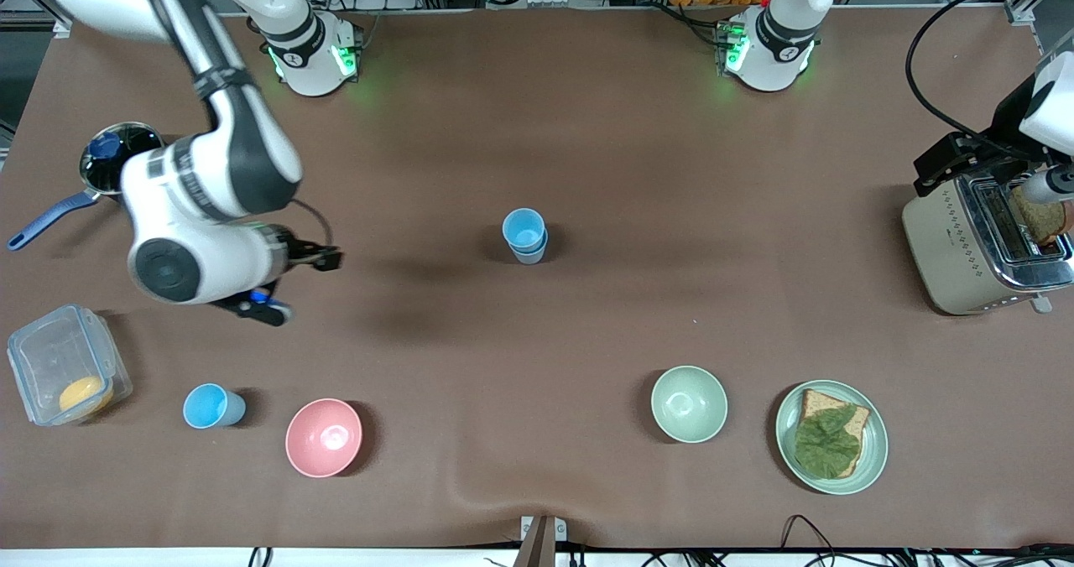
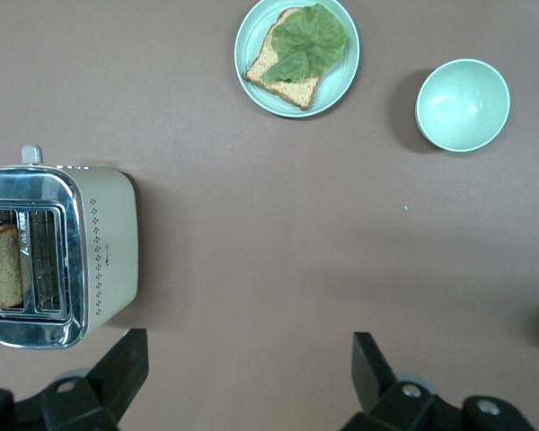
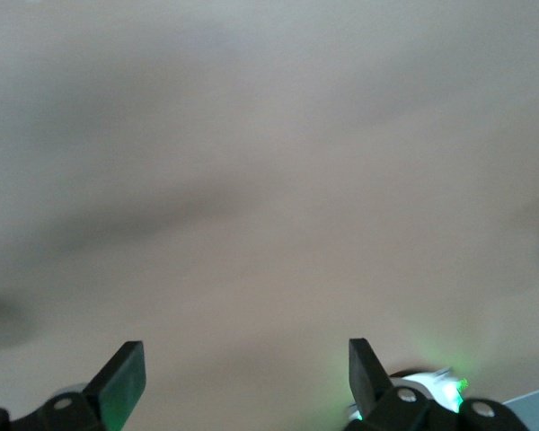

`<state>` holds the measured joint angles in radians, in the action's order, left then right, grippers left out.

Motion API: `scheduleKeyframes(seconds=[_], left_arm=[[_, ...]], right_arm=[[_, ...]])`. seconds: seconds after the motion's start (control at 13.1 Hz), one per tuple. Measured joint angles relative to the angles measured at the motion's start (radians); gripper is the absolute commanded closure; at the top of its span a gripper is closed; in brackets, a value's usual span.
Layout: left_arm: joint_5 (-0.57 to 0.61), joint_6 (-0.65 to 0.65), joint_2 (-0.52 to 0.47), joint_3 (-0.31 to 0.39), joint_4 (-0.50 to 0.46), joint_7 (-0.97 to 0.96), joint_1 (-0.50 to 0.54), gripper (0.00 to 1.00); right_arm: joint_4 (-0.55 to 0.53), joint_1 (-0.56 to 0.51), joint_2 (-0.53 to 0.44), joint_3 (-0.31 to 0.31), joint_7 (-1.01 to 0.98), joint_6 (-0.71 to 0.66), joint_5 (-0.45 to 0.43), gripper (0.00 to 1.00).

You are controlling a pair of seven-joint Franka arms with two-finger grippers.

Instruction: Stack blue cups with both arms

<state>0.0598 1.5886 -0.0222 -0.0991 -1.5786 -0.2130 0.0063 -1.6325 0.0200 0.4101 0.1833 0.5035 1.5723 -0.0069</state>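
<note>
Two blue cups (image 1: 525, 236) stand nested in the middle of the table, a bright sky-blue one inside a duller grey-blue one. A third blue cup (image 1: 214, 406) sits near the front edge toward the right arm's end, beside the pink bowl (image 1: 324, 437). My right gripper (image 1: 298, 284) is open and empty, in the air over bare table between the pot and that single cup; its wrist view shows its fingers (image 3: 126, 373) apart over blurred table. My left gripper (image 2: 250, 359) is open and empty, high over the table beside the toaster (image 2: 81, 256).
The toaster (image 1: 973, 240), with a bread slice in it, stands at the left arm's end. A pale green bowl (image 1: 689, 403) and a plate (image 1: 873, 458) of bread and lettuce sit near the front. A blue-handled pot (image 1: 117, 160) and a clear lidded box (image 1: 63, 374) are at the right arm's end.
</note>
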Motion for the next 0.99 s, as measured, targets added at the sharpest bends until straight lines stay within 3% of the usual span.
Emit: scheduleKeyframes(seconds=[0.15, 0.31, 0.46, 0.69, 0.99], left_arm=[[0.0, -0.008, 0.001, 0.0, 0.005, 0.017, 0.0, 0.0], [-0.013, -0.009, 0.003, 0.0, 0.006, 0.042, 0.0, 0.0], [-0.024, -0.01, 0.004, 0.0, 0.006, 0.042, 0.0, 0.0], [-0.026, -0.011, 0.006, 0.0, 0.007, 0.043, 0.0, 0.0], [-0.026, -0.016, 0.01, 0.001, 0.007, 0.053, 0.003, 0.0]], right_arm=[[-0.136, -0.032, -0.068, 0.001, -0.09, 0.141, -0.006, 0.0], [-0.345, -0.035, -0.191, 0.004, -0.183, 0.341, -0.015, 0.0], [-0.473, -0.097, -0.29, 0.004, -0.35, 0.416, -0.017, 0.0], [-0.494, -0.237, -0.381, 0.002, -0.613, 0.425, -0.017, 0.0], [-0.409, -0.251, -0.48, 0.019, -0.692, 0.327, 0.0, 0.0]])
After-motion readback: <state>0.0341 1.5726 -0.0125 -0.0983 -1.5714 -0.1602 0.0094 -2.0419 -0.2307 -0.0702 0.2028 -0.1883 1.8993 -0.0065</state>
